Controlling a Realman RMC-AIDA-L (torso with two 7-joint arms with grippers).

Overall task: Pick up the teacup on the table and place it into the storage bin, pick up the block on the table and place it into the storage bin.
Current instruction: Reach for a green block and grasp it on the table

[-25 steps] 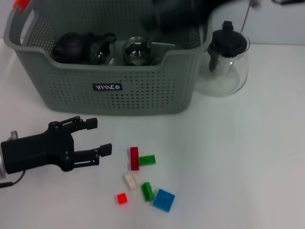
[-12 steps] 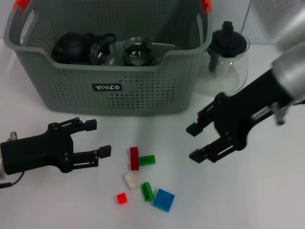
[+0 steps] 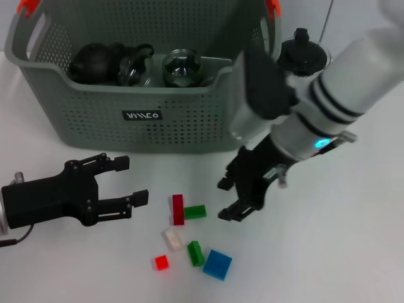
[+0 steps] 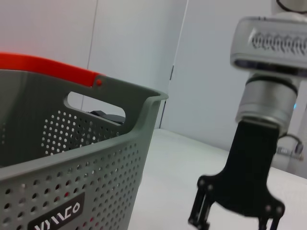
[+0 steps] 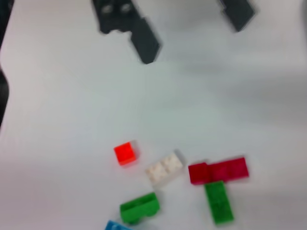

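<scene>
The grey-green storage bin (image 3: 145, 120) stands at the back left, and its wall fills the left half of the left wrist view (image 4: 72, 191). A glass teacup (image 3: 182, 68) rests inside it beside a black pot. Loose blocks lie on the table in front: a long red block (image 3: 178, 209), a green one (image 3: 195, 211), white (image 3: 172, 238), small red (image 3: 161, 262), another green (image 3: 195, 253) and blue (image 3: 216, 264). My right gripper (image 3: 226, 199) hangs open just right of the green and red blocks, holding nothing. Left of them my left gripper (image 3: 131, 181) is open and empty. The right wrist view shows the red block (image 5: 219, 170), the white block (image 5: 164, 167) and the left gripper (image 5: 194, 36).
A glass teapot with a black lid (image 3: 302, 60) stands right of the bin, behind my right arm. Bare white table lies to the right and at the front.
My right arm has swung down and leftward from beside the teapot to just right of the blocks, still open. The left arm and the blocks have not moved.
</scene>
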